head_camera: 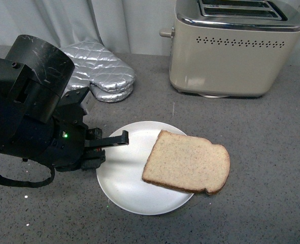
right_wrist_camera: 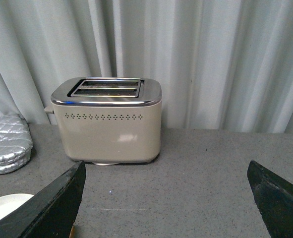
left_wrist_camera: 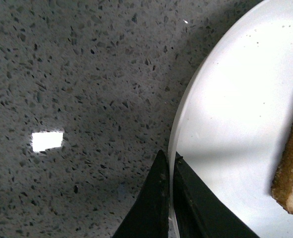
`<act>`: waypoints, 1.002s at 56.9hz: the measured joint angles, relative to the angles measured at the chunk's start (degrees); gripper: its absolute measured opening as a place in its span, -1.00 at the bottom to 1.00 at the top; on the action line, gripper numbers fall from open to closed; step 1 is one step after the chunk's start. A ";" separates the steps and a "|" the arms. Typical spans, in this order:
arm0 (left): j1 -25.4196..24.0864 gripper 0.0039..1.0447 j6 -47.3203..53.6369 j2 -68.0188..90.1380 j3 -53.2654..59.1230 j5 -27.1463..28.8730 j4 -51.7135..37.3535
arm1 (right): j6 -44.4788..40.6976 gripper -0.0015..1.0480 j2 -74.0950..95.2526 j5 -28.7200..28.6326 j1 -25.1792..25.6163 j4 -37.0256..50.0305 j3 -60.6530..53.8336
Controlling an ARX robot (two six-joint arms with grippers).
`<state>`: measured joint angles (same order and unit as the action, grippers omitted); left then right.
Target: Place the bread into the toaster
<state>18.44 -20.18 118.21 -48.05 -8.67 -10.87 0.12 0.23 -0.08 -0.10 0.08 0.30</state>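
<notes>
Bread (head_camera: 186, 162) on plate (head_camera: 120, 178); left pincer (left_wrist_camera: 168, 159) clenched over plate rim; right pincer (right_wrist_camera: 166, 167) spread wide, facing toaster (right_wrist_camera: 109, 121).

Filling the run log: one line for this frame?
left gripper: shut, at plate rim | right gripper: open, empty, facing toaster | bread: on plate, overhanging its edge, ungrasped

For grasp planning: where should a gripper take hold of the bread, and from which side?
The bread by its right end, which overhangs the plate; come from the right. It lies flat, so probably only there can a finger slip beneath.
</notes>
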 joint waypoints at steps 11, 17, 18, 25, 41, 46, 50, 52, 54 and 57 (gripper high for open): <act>2.40 -0.94 -5.64 -1.77 -0.90 -1.66 -0.17 | 0.00 0.81 0.00 0.00 0.00 0.00 0.00; 4.11 -0.94 -7.32 -1.33 -3.39 -1.86 0.22 | 0.00 0.81 0.00 0.00 0.00 0.00 0.00; 4.52 -0.94 -7.58 -1.14 -4.13 -1.84 0.46 | 0.00 0.81 0.00 0.00 0.00 0.02 0.00; 8.48 -0.94 -9.90 2.58 -11.04 -1.40 2.27 | 0.00 0.81 0.00 0.00 0.00 0.00 0.00; 15.91 -0.94 -14.69 11.30 -21.62 -1.44 4.70 | 0.00 0.81 0.00 0.00 0.00 0.02 0.00; 17.16 -0.94 -15.65 13.14 -24.02 -1.49 5.55 | 0.00 0.81 0.00 0.02 0.00 0.00 0.00; 17.84 -0.94 -16.06 14.27 -25.51 -1.22 6.32 | 0.00 0.81 0.00 0.00 0.00 0.00 0.00; 18.01 -0.94 -16.20 14.60 -25.92 -0.90 6.51 | 0.00 0.81 0.00 0.02 0.00 0.00 0.00; 18.08 -0.94 -16.20 14.73 -26.10 -0.90 6.62 | 0.00 0.81 0.00 0.00 0.00 0.00 0.00; 18.12 -0.87 -16.37 14.75 -26.36 -0.48 6.84 | 0.00 0.81 0.00 0.02 0.00 0.02 0.00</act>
<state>36.56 -36.56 132.97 -74.41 -9.15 -4.03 0.12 0.23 -0.05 -0.10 0.10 0.30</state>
